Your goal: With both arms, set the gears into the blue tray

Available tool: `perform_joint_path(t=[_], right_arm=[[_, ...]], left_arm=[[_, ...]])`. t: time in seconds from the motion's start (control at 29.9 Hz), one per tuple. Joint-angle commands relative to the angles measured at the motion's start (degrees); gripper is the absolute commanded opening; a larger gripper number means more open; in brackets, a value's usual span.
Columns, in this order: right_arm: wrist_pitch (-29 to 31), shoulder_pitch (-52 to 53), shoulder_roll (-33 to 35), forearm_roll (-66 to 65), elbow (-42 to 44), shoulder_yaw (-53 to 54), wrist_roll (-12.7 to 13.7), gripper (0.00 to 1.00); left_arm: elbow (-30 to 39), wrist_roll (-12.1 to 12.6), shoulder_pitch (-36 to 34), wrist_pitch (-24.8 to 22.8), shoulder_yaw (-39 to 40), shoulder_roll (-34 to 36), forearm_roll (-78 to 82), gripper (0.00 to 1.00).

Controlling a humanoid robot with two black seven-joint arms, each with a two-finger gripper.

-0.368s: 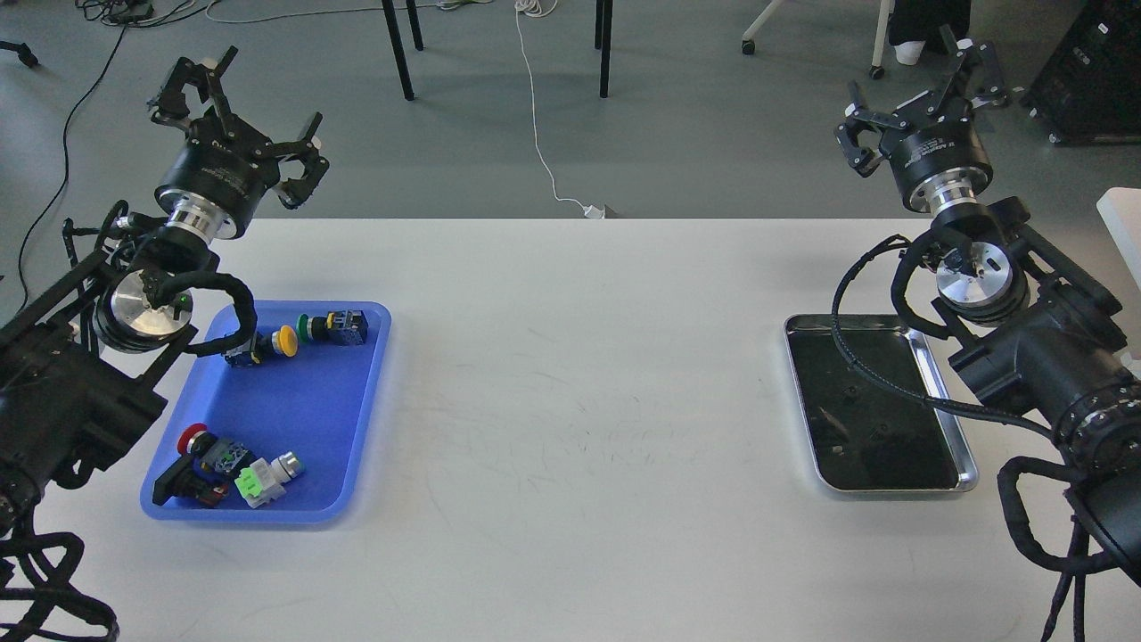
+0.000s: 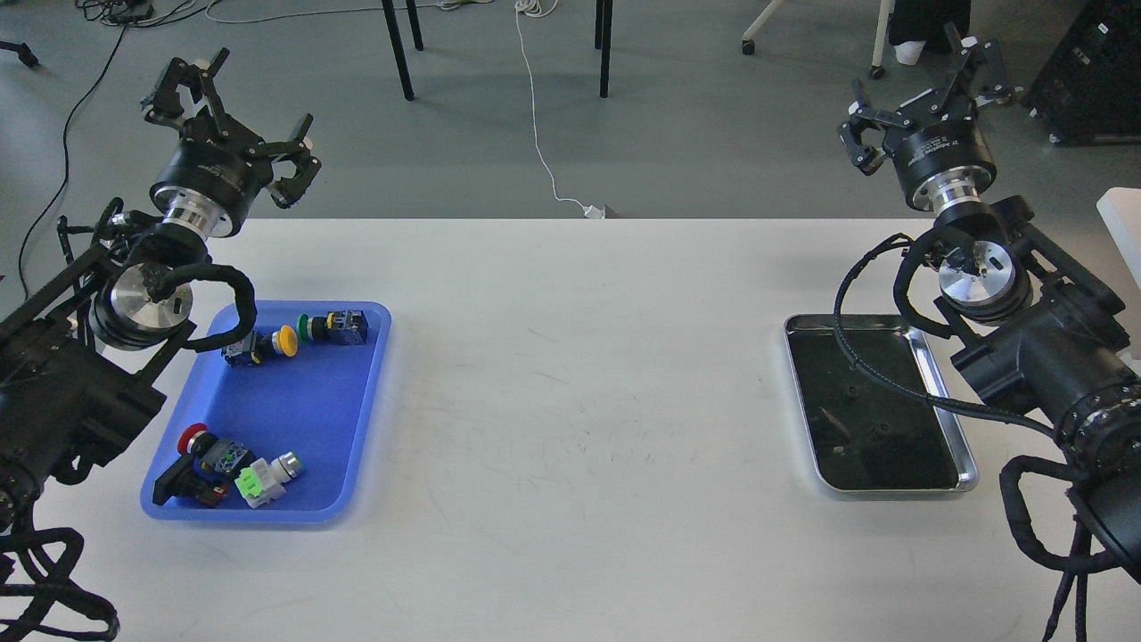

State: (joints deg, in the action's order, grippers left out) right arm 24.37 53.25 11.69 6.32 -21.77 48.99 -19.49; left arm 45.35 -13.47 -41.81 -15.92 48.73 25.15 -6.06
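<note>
The blue tray (image 2: 303, 401) lies on the left of the white table and holds only coloured push-button switches (image 2: 285, 340). Two tiny dark gears (image 2: 853, 390) show faintly on the dark bottom of the steel tray (image 2: 970, 471) at the right. My left gripper (image 2: 233, 118) hangs above the table's far left edge, behind the blue tray, open and empty. Beyond the table's far right edge, behind the steel tray, my right gripper (image 2: 923, 96) is raised, open and empty as well. Neither gripper is near the gears.
More switches (image 2: 232, 468) lie in the blue tray's near corner. Black cable hoses (image 2: 891, 374) from my right arm cross over the steel tray. Chair legs (image 2: 401, 53) and cables stand on the floor beyond the table. A white object (image 2: 1123, 223) sits at the right edge.
</note>
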Motion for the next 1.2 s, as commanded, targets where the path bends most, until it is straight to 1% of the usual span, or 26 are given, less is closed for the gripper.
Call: perform_joint_path(t=[0.0,0.1,0.17,0.3,0.43,0.53,0.64,0.74,0.8,0.94,1.04,1.17], right_arm=[[0.4,0.7,2.2,-0.6,-2.4,-0.7,0.9,0.99],[0.1,3.1,6.7,-1.6,-7.7,-4.9,2.2,0.99],[-0.3,6.7,9.1,-2.1,-9.5,-10.2,2.7,0.99],[-2.7,12.9,9.8,-2.3,-9.9,-21.5,2.7,0.99],[-3.6,16.1,9.8,-2.5,-9.9,-24.9,2.7,0.99],[-3.2,18.5,9.8,-7.4,-9.9,-27.8,2.6,0.99],[-2.9,21.1,9.0,-14.0,-10.9,-33.8,2.4,0.99],[-2.9,24.8,8.4,-16.3,-11.4,-41.8,2.6,0.99],[-2.8,28.6,7.7,-16.4,-11.3,-49.5,2.6,0.99],[-2.8,36.4,2.0,-20.6,-11.9,-66.4,3.4,0.99],[-2.8,39.4,-1.0,-28.3,-14.6,-75.0,3.4,0.99],[-1.6,41.3,-1.8,-41.4,-19.9,-81.8,2.9,0.99]], left_arm=[[0.5,0.2,0.0,-0.6,-0.1,0.5,0.3,0.98],[1.8,0.2,0.1,-2.8,0.0,1.4,1.0,0.98],[1.8,0.2,0.3,-4.2,0.3,2.4,1.0,0.98],[1.8,0.2,0.3,-5.6,0.3,3.2,1.0,0.98],[1.8,0.1,0.1,-6.1,0.1,3.8,1.0,0.98],[2.6,0.0,0.1,-6.0,0.7,5.2,0.8,0.98],[6.7,-0.1,0.7,-5.8,0.8,9.3,0.7,0.98],[8.6,-0.2,1.1,-6.0,0.7,11.3,0.7,0.98],[8.6,-0.1,1.3,-6.3,0.7,12.4,0.7,0.98],[8.7,0.1,1.4,-6.5,-0.1,12.9,0.7,0.98],[8.7,0.1,1.6,-7.4,-0.2,12.7,0.8,0.98],[8.8,0.1,2.4,-7.6,-0.2,12.7,0.8,0.98]])
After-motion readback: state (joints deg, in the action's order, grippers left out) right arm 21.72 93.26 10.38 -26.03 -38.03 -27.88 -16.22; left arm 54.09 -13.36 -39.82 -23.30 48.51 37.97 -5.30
